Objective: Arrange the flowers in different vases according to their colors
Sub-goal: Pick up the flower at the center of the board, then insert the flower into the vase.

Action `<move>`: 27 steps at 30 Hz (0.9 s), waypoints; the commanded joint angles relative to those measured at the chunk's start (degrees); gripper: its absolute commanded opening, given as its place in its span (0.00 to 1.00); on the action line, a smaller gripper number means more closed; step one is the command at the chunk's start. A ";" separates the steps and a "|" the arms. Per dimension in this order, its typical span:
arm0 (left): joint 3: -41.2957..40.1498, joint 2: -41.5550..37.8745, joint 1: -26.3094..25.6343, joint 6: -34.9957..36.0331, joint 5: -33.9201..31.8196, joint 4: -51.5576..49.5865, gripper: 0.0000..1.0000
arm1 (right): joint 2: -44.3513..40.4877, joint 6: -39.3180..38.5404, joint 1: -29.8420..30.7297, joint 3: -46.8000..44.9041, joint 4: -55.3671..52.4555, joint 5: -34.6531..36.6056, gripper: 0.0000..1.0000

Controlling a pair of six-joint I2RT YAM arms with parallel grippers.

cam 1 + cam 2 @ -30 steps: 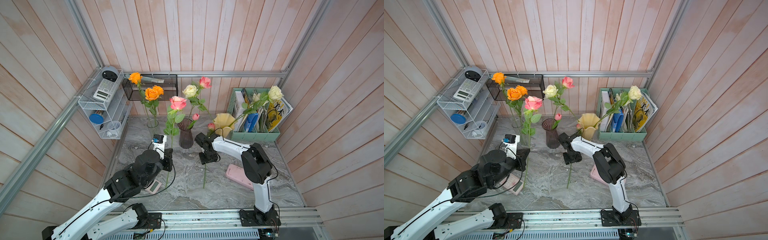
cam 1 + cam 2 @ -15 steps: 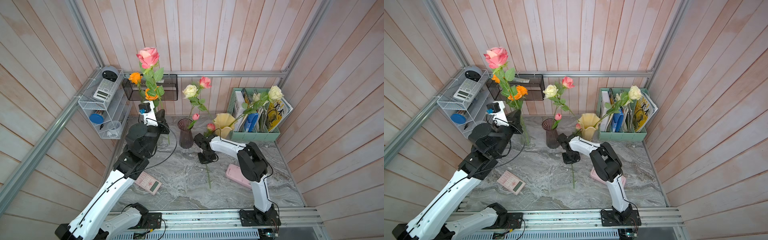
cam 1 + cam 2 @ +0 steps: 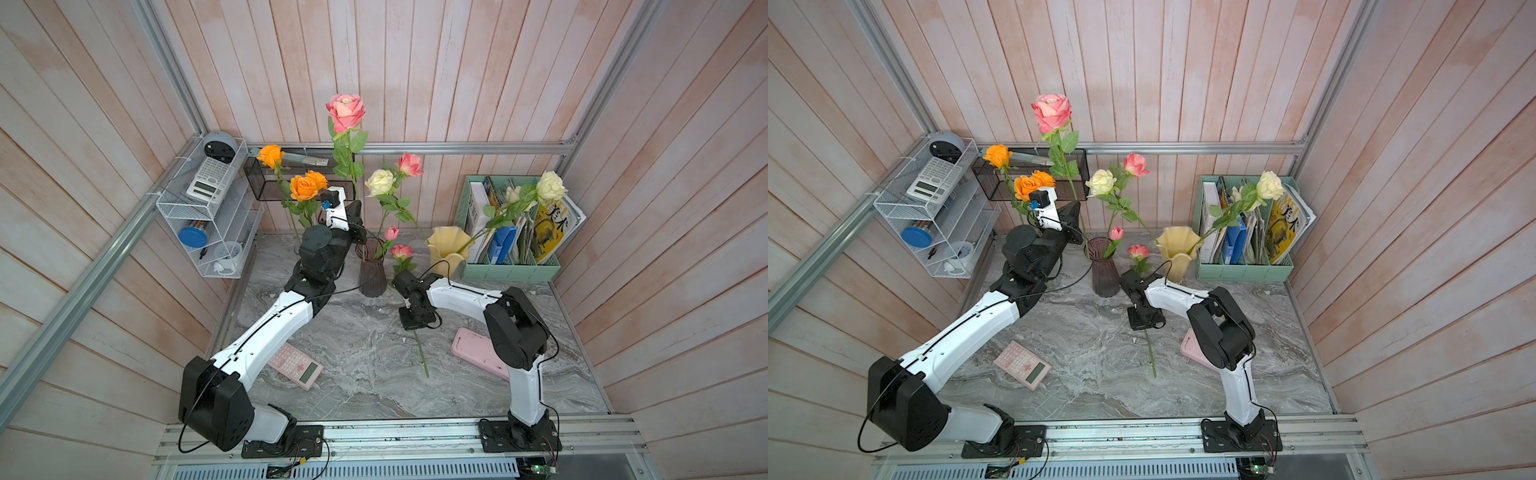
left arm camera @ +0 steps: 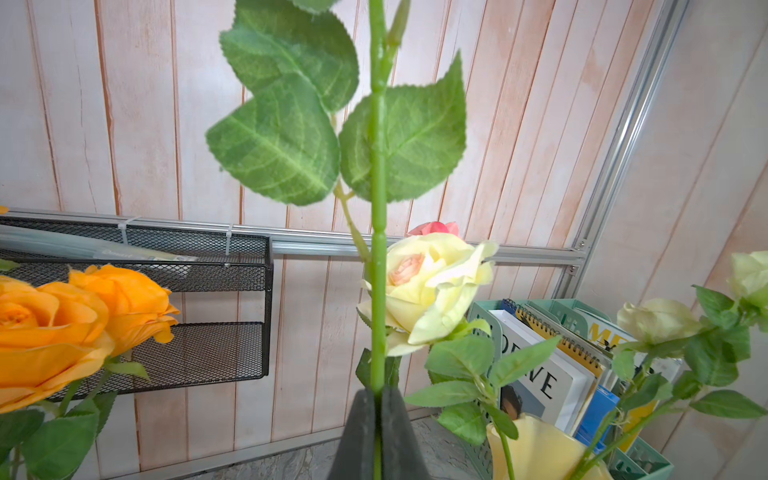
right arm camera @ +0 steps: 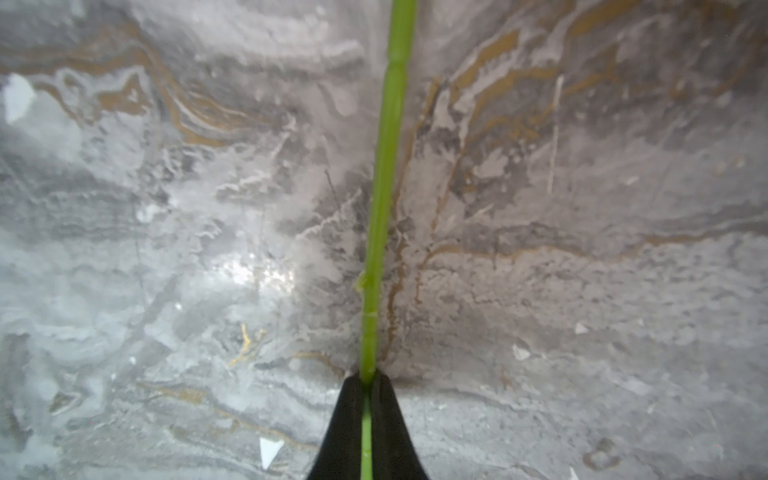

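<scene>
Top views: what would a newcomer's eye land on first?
The big pink rose, standing higher than every other bloom against the back wall, its stem pinched in the shut left tool. Next, the right tool, shut on the stem of a small pink rose down at the marble table, between the purple vase and the yellow vase.

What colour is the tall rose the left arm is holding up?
Pink; the rose shows best in a top view.
</scene>
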 commanded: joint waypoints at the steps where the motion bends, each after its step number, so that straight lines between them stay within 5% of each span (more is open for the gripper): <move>1: 3.70 2.91 0.74 1.37 1.33 6.00 0.00 | -2.68 0.99 -0.49 -3.56 -3.79 1.23 0.00; 21: 0.31 15.00 1.69 3.44 1.57 16.91 0.00 | -31.10 6.78 13.52 -17.63 -13.46 -0.16 0.00; 24: -1.58 15.85 1.68 4.03 1.35 18.15 0.21 | -36.02 10.40 17.80 -19.91 -15.18 -0.54 0.00; 27: -3.30 17.09 1.65 4.19 0.68 19.73 0.31 | -39.82 14.49 22.46 -21.45 -17.12 0.10 0.00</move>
